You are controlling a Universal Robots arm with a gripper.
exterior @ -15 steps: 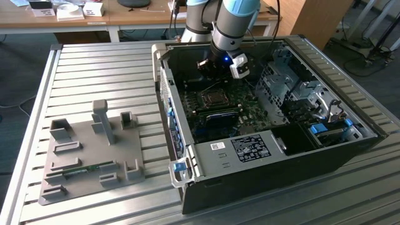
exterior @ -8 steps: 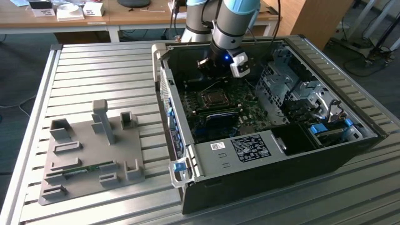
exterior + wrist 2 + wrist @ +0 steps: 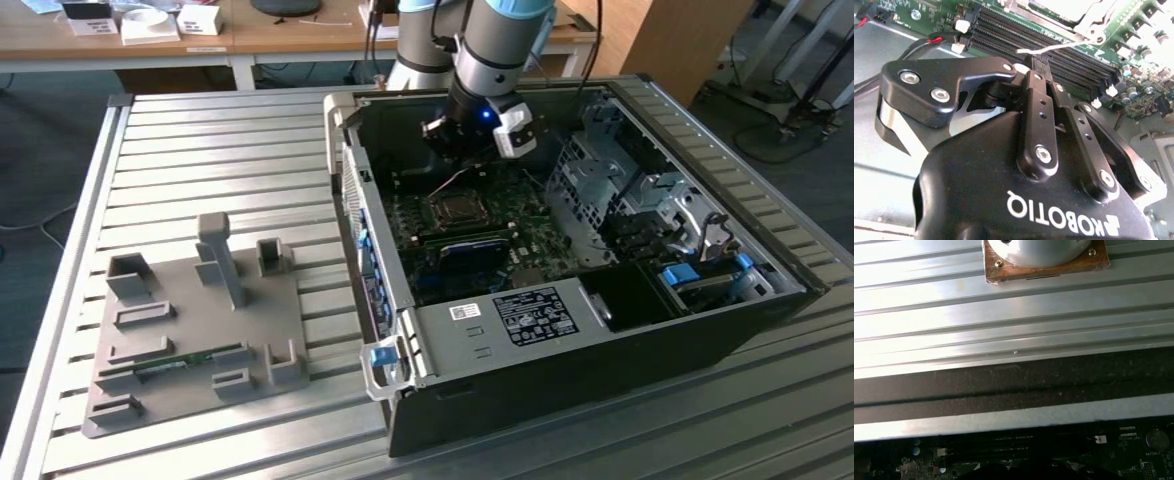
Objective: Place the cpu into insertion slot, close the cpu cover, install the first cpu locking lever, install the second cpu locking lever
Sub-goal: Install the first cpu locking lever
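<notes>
Ribbed aluminium table (image 3: 200,140). At the exterior view's left, a grey fixture plate (image 3: 187,320) sits by the table's edge with a memory stick (image 3: 167,367) lying on it. Centre: open PC case (image 3: 561,300) with the motherboard (image 3: 467,240) on its floor. cpu (image 3: 457,208) sits in the socket mid-board, cpu cover (image 3: 1089,25) flat down around it. Gripper (image 3: 1031,62) hangs over the board near the case's rear wall, fingers pressed together, tips just beside a thin wire lever (image 3: 1054,46) by the RAM slots (image 3: 1019,35). Can't tell if they touch.
</notes>
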